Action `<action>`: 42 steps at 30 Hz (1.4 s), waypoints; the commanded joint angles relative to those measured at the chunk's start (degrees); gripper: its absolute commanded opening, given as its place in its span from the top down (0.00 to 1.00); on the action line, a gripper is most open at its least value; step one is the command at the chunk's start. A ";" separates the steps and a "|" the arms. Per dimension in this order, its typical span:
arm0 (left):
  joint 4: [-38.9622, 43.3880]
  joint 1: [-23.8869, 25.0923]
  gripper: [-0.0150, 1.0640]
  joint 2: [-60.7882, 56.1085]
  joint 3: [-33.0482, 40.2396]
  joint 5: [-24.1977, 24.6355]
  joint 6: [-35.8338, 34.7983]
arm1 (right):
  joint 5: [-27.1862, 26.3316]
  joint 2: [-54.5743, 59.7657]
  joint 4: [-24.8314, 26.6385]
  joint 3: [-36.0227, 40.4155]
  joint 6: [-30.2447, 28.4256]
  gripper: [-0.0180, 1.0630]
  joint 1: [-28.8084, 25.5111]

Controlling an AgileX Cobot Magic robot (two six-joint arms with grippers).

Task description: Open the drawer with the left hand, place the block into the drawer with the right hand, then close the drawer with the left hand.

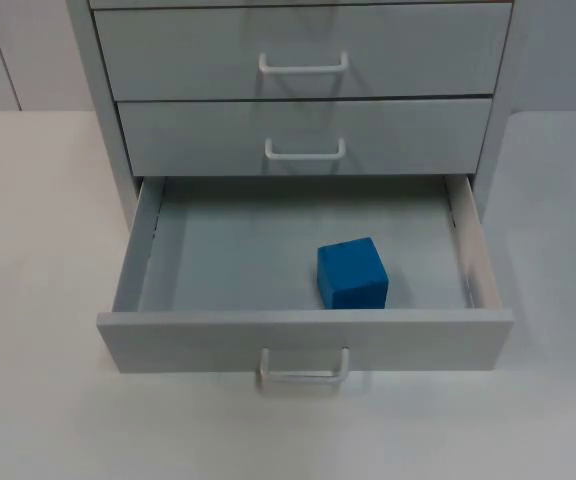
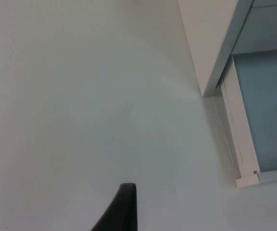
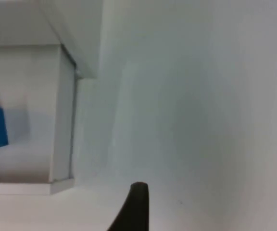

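— What do we have nearest to us?

— The bottom drawer (image 1: 304,340) stands pulled out of the grey cabinet (image 1: 103,110), its white handle (image 1: 304,375) facing us. Just behind its front panel, right of the middle, the blue block (image 1: 352,273) sits on the drawer floor.

— And farther back?

— We see two shut drawers (image 1: 304,135) above, each with a white handle.

— Where are the grippers?

— The left gripper (image 2: 121,211) hangs over the bare white table (image 2: 81,106) beside the drawer's left wall. The right gripper (image 3: 136,209) hangs over the table beside the drawer's right wall, the block in its view too. We see one black fingertip of each, so we cannot tell whether either is open or closed.
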 commanded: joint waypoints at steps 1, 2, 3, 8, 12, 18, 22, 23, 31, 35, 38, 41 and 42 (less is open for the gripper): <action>-0.33 0.13 0.10 -0.40 0.14 0.00 -0.02 | 0.72 -0.47 3.44 0.35 -4.36 0.24 -2.79; -0.33 0.13 0.10 -0.40 0.14 0.00 -0.02 | 1.01 -0.47 5.95 0.35 -6.52 0.24 -5.07; -0.33 0.13 0.10 -0.40 0.14 0.00 -0.02 | 1.26 -0.47 8.19 0.35 -8.41 0.24 -6.53; -0.33 0.13 0.10 -0.40 0.14 0.00 -0.02 | 1.44 -0.47 9.89 0.35 -10.45 0.24 -9.79; -0.33 0.13 0.10 -0.40 0.14 0.00 -0.02 | 1.44 -0.47 10.01 0.35 -10.43 0.24 -9.79; -1.53 0.13 0.10 -0.40 0.14 0.45 0.12 | 2.01 -0.47 7.11 0.35 -10.43 0.24 -9.79; -4.38 0.13 0.10 -0.40 0.14 0.86 3.40 | 2.59 -0.47 5.27 0.35 -9.39 0.24 -9.79; -5.38 0.13 0.12 -0.40 0.14 0.96 4.42 | 2.59 -0.47 5.27 0.35 -9.39 0.24 -9.79; -9.52 0.13 0.54 -0.40 0.14 1.09 8.71 | 3.54 -0.47 4.19 0.35 -9.39 0.24 -9.79; -17.13 0.13 0.94 -0.40 0.14 1.71 17.70 | 3.54 -0.47 4.19 0.35 -9.39 0.24 -9.79; -22.61 0.13 0.99 -0.40 0.14 2.42 24.27 | 3.54 -0.47 4.19 0.35 -9.39 0.24 -9.79; -28.15 0.13 0.99 -0.16 0.14 4.07 30.19 | 3.56 -0.47 4.20 0.35 -9.28 0.24 -9.79; -28.15 0.13 0.99 -0.16 0.14 4.07 30.19 | 3.56 -0.47 4.20 0.35 -9.28 0.24 -9.79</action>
